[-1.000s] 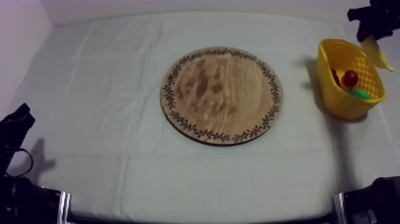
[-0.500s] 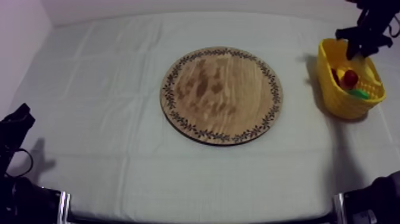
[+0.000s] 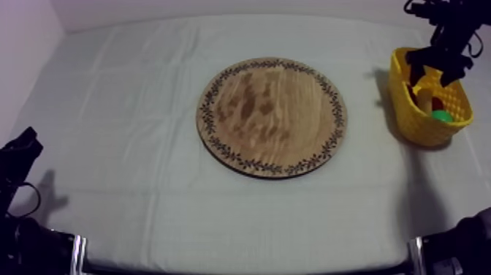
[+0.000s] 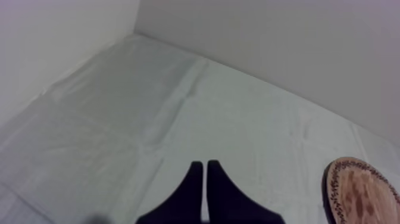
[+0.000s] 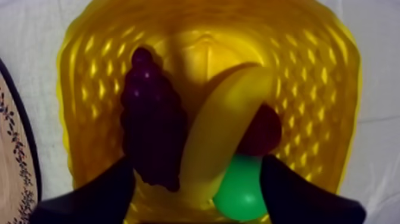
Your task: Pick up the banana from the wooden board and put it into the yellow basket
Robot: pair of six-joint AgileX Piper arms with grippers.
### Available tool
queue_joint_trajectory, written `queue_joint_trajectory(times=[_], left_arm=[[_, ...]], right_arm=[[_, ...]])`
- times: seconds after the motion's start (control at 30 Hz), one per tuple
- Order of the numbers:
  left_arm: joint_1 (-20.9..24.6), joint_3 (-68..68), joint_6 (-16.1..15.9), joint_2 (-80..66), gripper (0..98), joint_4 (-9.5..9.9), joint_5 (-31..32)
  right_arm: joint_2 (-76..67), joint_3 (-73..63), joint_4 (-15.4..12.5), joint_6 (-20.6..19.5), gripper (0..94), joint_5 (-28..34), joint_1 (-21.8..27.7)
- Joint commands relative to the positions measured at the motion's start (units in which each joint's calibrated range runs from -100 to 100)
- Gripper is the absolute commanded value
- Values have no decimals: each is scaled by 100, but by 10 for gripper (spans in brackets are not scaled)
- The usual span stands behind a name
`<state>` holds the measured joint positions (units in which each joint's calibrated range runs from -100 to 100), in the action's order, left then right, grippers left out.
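The banana [image 5: 217,140] lies tilted in the yellow basket [image 5: 89,65], between the dark grapes [image 5: 152,128] and a small red fruit [image 5: 265,131], with a green pear [image 5: 241,190] beside its lower end. My right gripper [image 5: 196,161] hangs over the basket, its fingers [image 5: 89,199] wide apart and clear of the banana: open. In the top view it [image 3: 437,67] sits above the basket [image 3: 400,84] at the table's right. The wooden board [image 3: 272,117] is bare. My left gripper [image 4: 205,170] is shut on nothing, resting low at the left [image 3: 18,157].
The basket stands close to the table's right edge, with the board's patterned rim [image 5: 15,155] just beside it. Grey-white cloth [image 3: 131,88] covers the table around the board. A wall [image 4: 268,47] runs along the far side.
My right gripper lowered over the basket. Its fingers spread apart and the banana now lies in the basket. The left arm has not moved.
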<state>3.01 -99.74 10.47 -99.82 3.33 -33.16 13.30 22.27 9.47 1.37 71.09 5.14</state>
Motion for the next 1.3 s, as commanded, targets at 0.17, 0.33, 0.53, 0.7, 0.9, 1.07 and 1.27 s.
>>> queue_joint_trajectory(times=[0.17, 0.33, 0.53, 0.7, 0.9, 1.07, 1.27], left_arm=[[-1, -3, 0, 0, 1, -3, 1], [-1, -3, 0, 0, 1, -3, 1], [-1, -3, 0, 0, 1, -3, 1], [-1, -3, 0, 0, 1, -3, 1], [-1, -3, 0, 0, 1, -3, 1], [-1, -3, 0, 0, 1, -3, 1], [-1, -3, 0, 0, 1, -3, 1]], right_arm=[[-87, 22, 3, 13, 846, 5, 8], [-278, 36, -1, -20, 869, 18, 23], [-853, 264, -43, -14, 811, -80, 28], [-1654, 556, -210, 99, 685, -256, 59], [-2736, 1251, -350, 178, 501, -646, 39], [-3723, 2134, -446, 281, 370, -1183, -23], [-4812, 3112, -878, 645, 215, -1750, 73]])
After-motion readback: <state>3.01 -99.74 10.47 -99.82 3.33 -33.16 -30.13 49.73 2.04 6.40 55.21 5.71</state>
